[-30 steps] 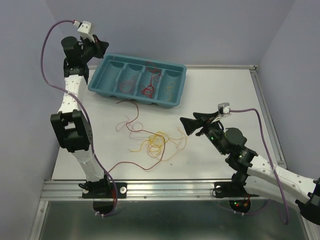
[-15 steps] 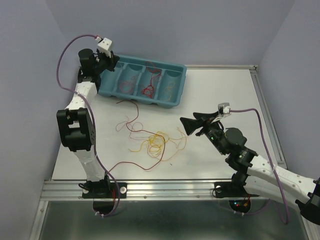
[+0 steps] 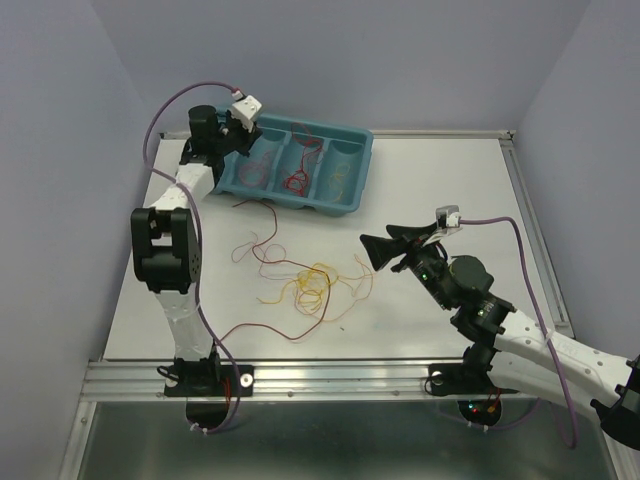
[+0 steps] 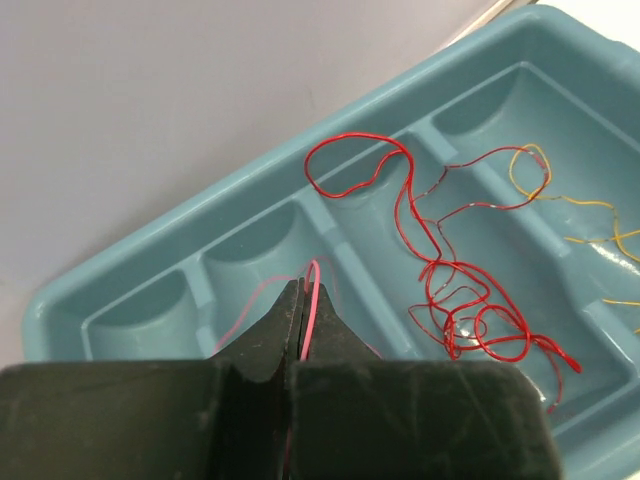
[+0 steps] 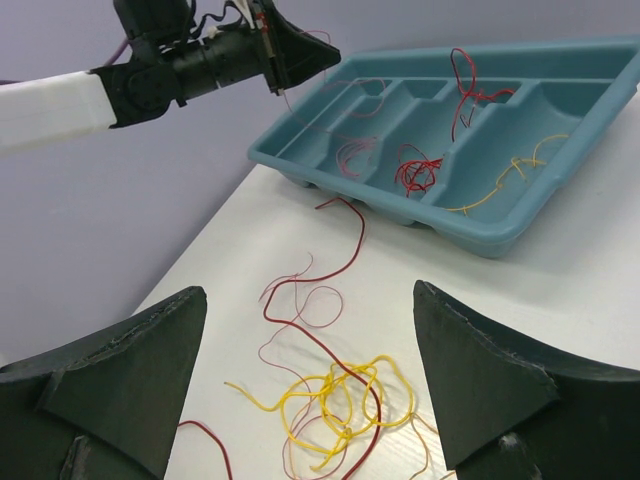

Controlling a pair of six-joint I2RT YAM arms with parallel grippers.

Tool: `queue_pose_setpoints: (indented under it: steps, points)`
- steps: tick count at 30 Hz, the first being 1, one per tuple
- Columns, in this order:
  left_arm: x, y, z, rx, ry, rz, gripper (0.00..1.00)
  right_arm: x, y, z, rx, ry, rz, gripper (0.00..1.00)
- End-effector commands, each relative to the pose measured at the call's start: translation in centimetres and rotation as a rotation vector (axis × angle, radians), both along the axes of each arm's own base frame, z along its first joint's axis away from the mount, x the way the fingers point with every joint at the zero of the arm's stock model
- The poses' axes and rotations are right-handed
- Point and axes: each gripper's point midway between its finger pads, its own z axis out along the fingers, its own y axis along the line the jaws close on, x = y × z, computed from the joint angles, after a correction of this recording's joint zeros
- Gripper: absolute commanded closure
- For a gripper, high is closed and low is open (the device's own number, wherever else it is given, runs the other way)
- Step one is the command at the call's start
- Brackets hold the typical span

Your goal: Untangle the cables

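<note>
A tangle of yellow, orange and dark red cables lies mid-table, also in the right wrist view. My left gripper hovers over the left compartments of the teal tray, shut on a thin pink cable that loops up out of the closed fingertips. A bright red cable and a yellow one rest in other compartments. My right gripper hangs right of the tangle, open, nothing between its fingers.
The tray has several compartments and sits at the table's back left. A dark red cable trails from the tray's front wall toward the tangle. The purple walls stand close on the left and at the back.
The left arm has swung right, from beside the tray's left end to above its left compartments, still pinching the pink cable. The right arm has not moved.
</note>
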Motion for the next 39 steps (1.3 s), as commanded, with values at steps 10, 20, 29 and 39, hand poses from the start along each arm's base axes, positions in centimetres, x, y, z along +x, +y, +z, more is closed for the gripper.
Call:
queue_pose_setpoints:
  steps: [10,20,29,39]
  points:
    - [3.6,0.7,-8.1,0.001,0.279,0.071,1.00,0.2,-0.2,0.3,0.018,-0.029,-0.017,0.11]
    - [4.5,2.4,-8.9,0.118,0.387,0.244,0.89,0.3,0.0,0.1,0.012,-0.022,-0.015,0.11]
    - [3.3,2.2,-7.5,0.161,0.443,0.266,0.46,0.2,-0.1,0.2,0.018,-0.026,-0.014,0.11]
    - [2.0,3.3,-1.5,0.166,0.324,0.312,0.24,0.5,0.3,-0.3,0.000,-0.011,-0.012,0.11]
